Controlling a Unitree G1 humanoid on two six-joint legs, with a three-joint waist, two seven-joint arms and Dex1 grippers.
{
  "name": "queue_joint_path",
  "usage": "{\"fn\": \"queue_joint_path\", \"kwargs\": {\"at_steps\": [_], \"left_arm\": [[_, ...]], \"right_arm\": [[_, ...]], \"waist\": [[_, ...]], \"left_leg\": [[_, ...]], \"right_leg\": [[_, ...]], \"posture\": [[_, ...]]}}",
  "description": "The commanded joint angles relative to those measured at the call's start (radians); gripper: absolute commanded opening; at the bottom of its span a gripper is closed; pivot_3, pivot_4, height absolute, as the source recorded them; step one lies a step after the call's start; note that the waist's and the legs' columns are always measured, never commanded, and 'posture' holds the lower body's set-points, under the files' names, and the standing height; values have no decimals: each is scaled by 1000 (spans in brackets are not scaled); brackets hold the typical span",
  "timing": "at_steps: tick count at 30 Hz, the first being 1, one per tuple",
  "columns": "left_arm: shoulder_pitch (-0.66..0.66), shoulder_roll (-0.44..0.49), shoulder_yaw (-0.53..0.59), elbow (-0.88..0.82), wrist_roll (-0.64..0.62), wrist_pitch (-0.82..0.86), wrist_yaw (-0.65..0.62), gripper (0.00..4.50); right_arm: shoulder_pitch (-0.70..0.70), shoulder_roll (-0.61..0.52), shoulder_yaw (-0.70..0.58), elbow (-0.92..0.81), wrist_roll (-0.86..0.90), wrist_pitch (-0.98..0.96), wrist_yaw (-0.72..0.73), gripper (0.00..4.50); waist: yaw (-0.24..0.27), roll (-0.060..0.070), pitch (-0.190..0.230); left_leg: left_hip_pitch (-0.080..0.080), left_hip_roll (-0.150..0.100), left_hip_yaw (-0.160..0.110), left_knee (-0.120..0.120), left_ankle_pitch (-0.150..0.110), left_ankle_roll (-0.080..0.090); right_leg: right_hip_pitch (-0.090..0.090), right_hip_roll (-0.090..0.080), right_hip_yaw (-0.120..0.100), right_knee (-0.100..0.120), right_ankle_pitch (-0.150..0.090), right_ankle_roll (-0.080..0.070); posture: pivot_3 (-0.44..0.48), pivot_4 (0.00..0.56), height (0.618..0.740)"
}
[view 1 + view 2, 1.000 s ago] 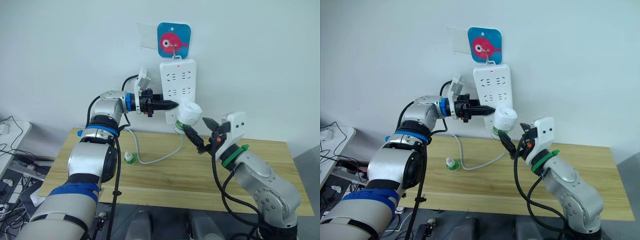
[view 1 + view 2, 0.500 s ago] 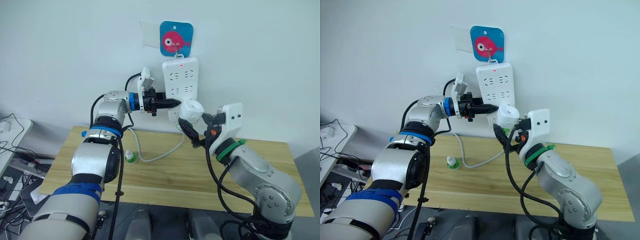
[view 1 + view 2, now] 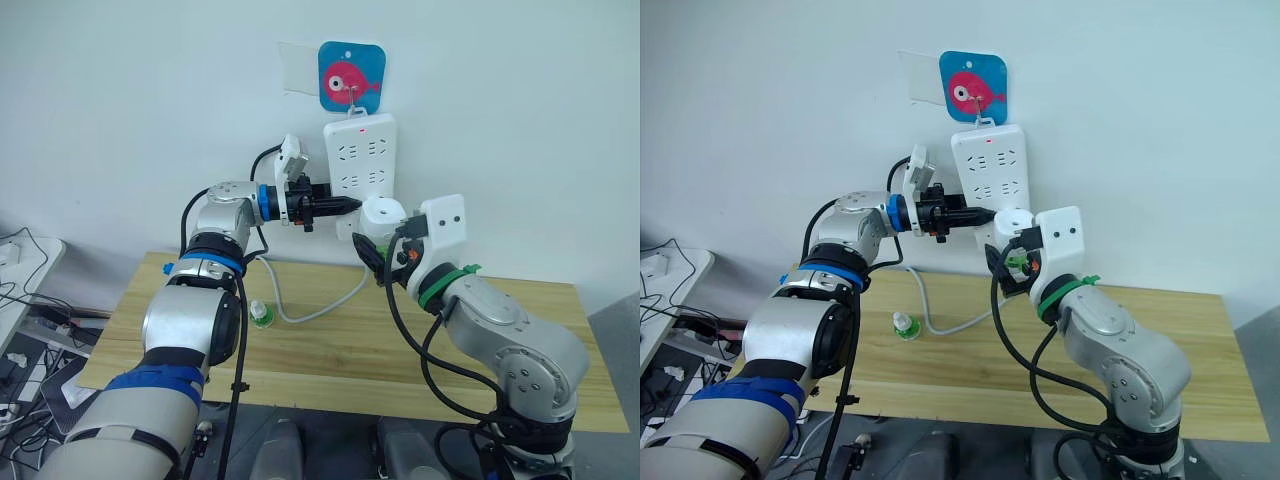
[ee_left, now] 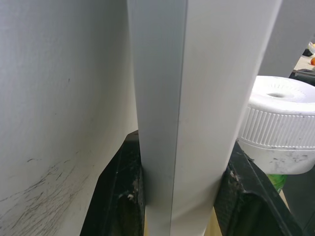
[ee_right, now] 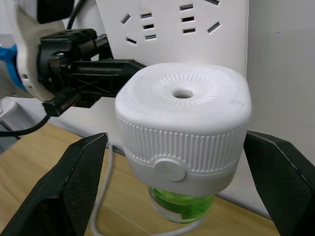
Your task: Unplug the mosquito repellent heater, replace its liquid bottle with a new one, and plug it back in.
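Right gripper [image 5: 182,162], fingers spread wide either side of the heater [image 5: 183,125], has not closed. The heater sits plugged low on the wall power strip [image 3: 358,165], which the left gripper [image 3: 335,207] clamps. Best to close squarely, then pull straight out.

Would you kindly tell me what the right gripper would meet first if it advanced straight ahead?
Probably the white ribbed plastic heater, sitting between the right gripper open fingers; the wall-mounted white power strip lies just behind.
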Motion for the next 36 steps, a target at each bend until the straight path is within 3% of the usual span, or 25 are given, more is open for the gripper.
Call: {"fn": "queue_joint_path", "kwargs": {"at_steps": [1, 10, 16, 29, 36], "left_arm": [[-14, -8, 9, -24, 1, -12, 19, 1312], [-18, -19, 10, -20, 2, -23, 32, 1312], [-19, -20, 9, -17, 5, -29, 40, 1312], [-25, -15, 19, 31, 38, -109, 160, 1312], [-28, -21, 25, 41, 41, -119, 165, 1312]], "right_arm": [[-29, 19, 17, 9, -46, -62, 1, 4500], [-32, 12, 50, 37, -129, -111, 23, 4500], [-28, -2, 76, 27, -164, -114, 52, 3029], [18, -22, 35, -117, -175, 7, 67, 3032], [24, -30, -18, -182, -158, 72, 104, 3032]], "waist": [[0, 0, 0], [0, 0, 1], [0, 0, 1], [2, 0, 1], [-1, 0, 1]], "left_leg": [[0, 0, 0, 0, 0, 0], [0, 0, 0, 0, 0, 0], [-1, 0, 0, 0, 0, 0], [-3, -1, -2, 1, 0, 0], [-2, -2, -2, 2, 1, 2]], "right_leg": [[0, 0, 0, 0, 0, 0], [0, 0, 0, 0, 0, 0], [0, 0, -1, 0, 0, 0], [0, -2, -2, -2, 0, 0], [1, -2, -2, -1, 2, 0]], "posture": [[-73, 203, 740], [-83, 201, 740], [-84, 201, 740], [-101, 197, 740], [-111, 186, 740]]}}
